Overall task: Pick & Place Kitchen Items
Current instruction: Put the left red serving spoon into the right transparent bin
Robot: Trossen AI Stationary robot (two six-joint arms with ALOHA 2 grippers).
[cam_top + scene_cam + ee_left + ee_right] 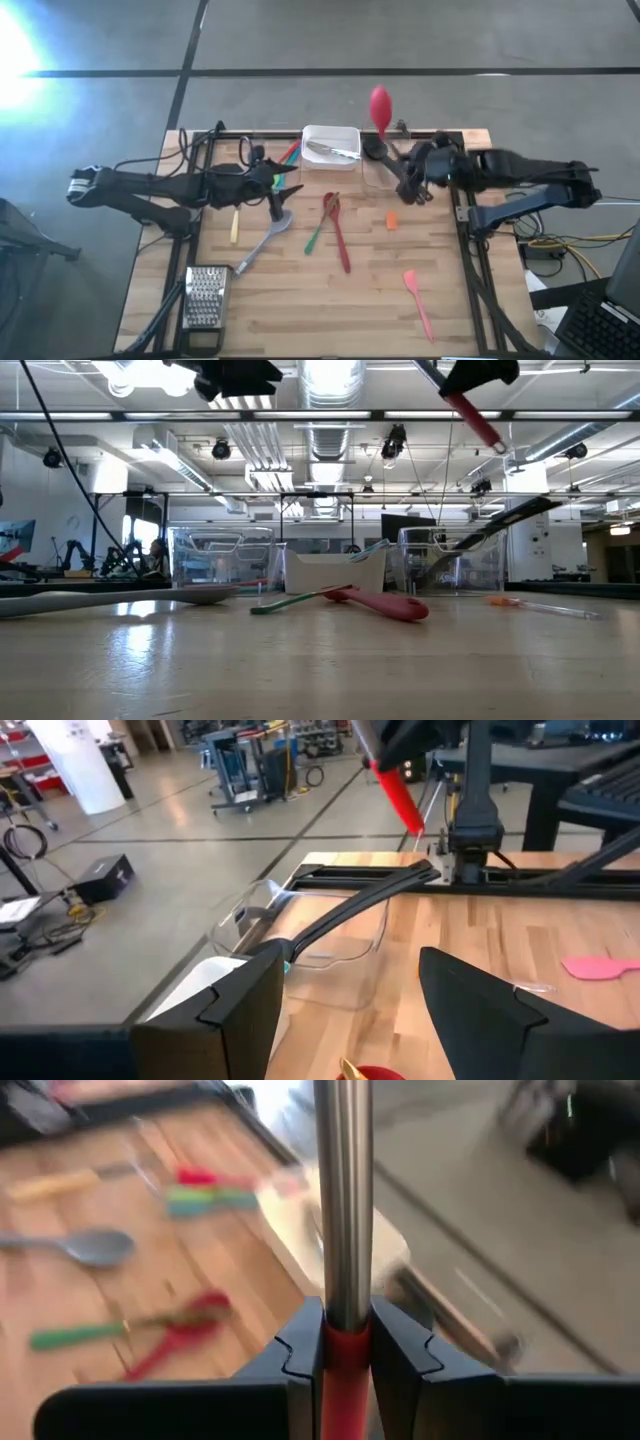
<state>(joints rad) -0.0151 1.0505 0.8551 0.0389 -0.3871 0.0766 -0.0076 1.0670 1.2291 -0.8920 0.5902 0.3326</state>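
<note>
Wooden tabletop carries scattered utensils. Right gripper hangs above the far right part of the tabletop, fingers clamped on the metal shaft of a red spoon whose head points past the far edge. Left gripper hovers near the far left, fingers spread wide, holding nothing. Grey spoon lies below it; a pink spatula lies by the near right corner; a white tray sits at the far edge.

No text, label or brand can be read in any view. No numbers or signs are legible either.
</note>
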